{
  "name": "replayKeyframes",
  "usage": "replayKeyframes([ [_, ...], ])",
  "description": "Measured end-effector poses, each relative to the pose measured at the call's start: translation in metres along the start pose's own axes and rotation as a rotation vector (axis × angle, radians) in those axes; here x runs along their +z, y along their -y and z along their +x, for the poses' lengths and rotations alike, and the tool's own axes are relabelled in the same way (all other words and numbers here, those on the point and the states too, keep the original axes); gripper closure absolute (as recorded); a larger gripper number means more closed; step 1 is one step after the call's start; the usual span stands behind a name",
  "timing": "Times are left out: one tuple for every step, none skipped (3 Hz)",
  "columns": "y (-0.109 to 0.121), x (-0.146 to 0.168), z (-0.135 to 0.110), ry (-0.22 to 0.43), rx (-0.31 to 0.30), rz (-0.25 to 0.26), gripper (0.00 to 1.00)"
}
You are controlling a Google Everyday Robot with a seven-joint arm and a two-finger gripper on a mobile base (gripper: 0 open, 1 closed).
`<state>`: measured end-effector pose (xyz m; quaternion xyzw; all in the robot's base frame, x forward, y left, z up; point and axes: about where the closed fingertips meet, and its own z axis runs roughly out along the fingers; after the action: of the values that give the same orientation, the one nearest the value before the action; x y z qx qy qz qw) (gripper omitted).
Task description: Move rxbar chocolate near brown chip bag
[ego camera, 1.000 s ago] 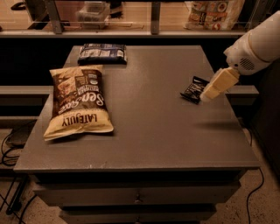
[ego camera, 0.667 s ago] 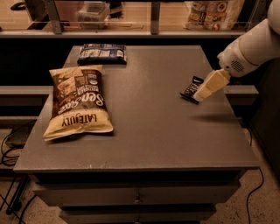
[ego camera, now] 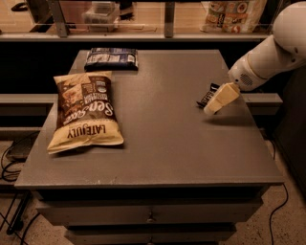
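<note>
The rxbar chocolate (ego camera: 207, 95), a small flat black wrapper, lies on the grey table (ego camera: 167, 143) near its right edge. My gripper (ego camera: 220, 99), cream-coloured on a white arm (ego camera: 272, 50), comes in from the upper right and sits just right of the bar, overlapping its right end. The brown chip bag (ego camera: 86, 112) with its tan "LATE JULY" end lies flat on the left side of the table, well apart from the bar.
A dark blue packet (ego camera: 112, 58) lies at the table's back left edge. A shelf with a rail and bagged goods (ego camera: 234, 12) runs behind the table. Drawers sit below the front edge; cables (ego camera: 12, 158) lie on the floor at left.
My gripper has moved left and slightly down, closing in on the right end of the rxbar chocolate. The bar and both bags have stayed put.
</note>
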<state>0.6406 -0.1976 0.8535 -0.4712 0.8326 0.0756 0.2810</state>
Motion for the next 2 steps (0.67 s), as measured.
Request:
replayKeyframes([
  [-0.001,0.021,0.007,-0.014,0.028,-0.042,0.17],
  [-0.001,0.031,0.011,-0.024,0.049,-0.064,0.41],
])
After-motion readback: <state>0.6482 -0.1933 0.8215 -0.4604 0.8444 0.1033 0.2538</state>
